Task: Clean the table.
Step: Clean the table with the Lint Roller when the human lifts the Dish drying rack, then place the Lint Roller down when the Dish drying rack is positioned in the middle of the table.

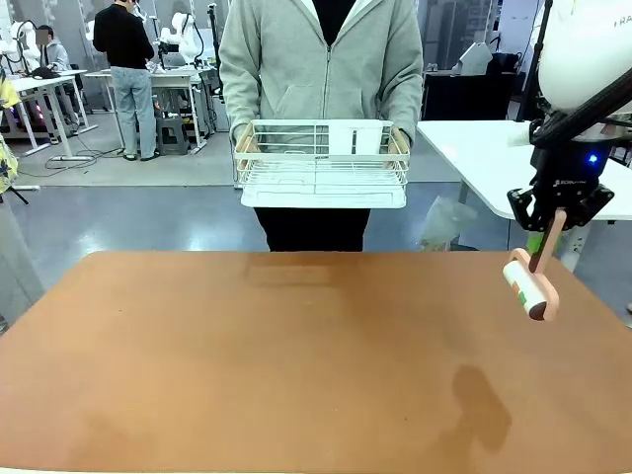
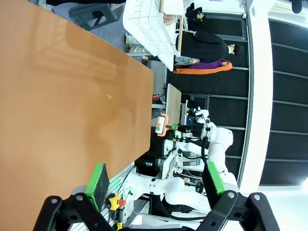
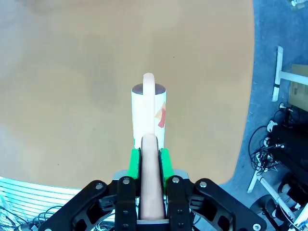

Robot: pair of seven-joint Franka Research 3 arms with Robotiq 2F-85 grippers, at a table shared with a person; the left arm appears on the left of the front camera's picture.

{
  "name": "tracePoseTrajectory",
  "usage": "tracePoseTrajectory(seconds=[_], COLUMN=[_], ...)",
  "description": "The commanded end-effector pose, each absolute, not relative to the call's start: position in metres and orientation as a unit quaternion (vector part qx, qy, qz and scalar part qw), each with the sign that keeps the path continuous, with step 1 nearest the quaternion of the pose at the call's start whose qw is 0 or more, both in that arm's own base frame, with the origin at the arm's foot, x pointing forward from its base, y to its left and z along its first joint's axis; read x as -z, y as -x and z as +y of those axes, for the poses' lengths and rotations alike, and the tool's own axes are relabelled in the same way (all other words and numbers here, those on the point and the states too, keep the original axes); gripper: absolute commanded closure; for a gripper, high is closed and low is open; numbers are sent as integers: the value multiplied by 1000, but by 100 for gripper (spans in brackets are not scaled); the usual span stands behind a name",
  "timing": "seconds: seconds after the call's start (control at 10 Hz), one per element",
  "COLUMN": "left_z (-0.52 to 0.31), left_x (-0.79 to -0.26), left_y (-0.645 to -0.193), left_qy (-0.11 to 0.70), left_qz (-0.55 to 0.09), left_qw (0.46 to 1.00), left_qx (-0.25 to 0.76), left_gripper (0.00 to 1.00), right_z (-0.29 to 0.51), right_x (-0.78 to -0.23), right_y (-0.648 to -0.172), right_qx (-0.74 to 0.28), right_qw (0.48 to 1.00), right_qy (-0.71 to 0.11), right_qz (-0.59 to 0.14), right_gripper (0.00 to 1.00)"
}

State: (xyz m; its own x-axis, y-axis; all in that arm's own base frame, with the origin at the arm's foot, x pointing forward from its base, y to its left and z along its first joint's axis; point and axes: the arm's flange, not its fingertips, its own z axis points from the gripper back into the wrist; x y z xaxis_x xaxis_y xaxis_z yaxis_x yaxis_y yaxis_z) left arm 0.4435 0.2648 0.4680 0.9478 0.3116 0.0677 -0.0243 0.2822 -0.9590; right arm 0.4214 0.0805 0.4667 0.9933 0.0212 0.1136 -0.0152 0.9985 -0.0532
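Hovering above the right edge of the large reddish-brown desk (image 1: 247, 365), the right arm's fingers (image 3: 136, 166) clamp the peach handle of a white lint roller (image 1: 530, 286), its roll clear of the surface. The left arm's fingers (image 2: 100, 179) stand apart, grasping nothing. At the far edge a person in a grey hooded top (image 1: 321, 59) holds a white wire basket (image 1: 321, 163) off the desk. With the top bare, clearing looks done; the rolling pass appears not yet begun.

Table (image 1: 247, 365) top – matt, smooth; basket (image 1: 296, 126) – white wire; lint roller (image 1: 526, 288) handle smooth plastic.
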Motion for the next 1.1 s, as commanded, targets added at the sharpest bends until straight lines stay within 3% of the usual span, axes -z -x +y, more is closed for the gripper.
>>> tracePoseTrajectory(seconds=[0.0, 1.0], left_z=[267, 267], left_x=[-469, -469], left_y=[-440, -440], left_qy=[588, 588], left_qz=[-122, -122], left_qw=[793, 793], left_qx=[-100, -100], left_gripper=[0, 0], right_z=[81, 81], right_x=[-469, -469], right_y=[-419, -419], right_qx=[4, 4], right_qw=[998, 998], right_qy=[36, 36], right_qz=[-57, -57], right_gripper=[79, 79])
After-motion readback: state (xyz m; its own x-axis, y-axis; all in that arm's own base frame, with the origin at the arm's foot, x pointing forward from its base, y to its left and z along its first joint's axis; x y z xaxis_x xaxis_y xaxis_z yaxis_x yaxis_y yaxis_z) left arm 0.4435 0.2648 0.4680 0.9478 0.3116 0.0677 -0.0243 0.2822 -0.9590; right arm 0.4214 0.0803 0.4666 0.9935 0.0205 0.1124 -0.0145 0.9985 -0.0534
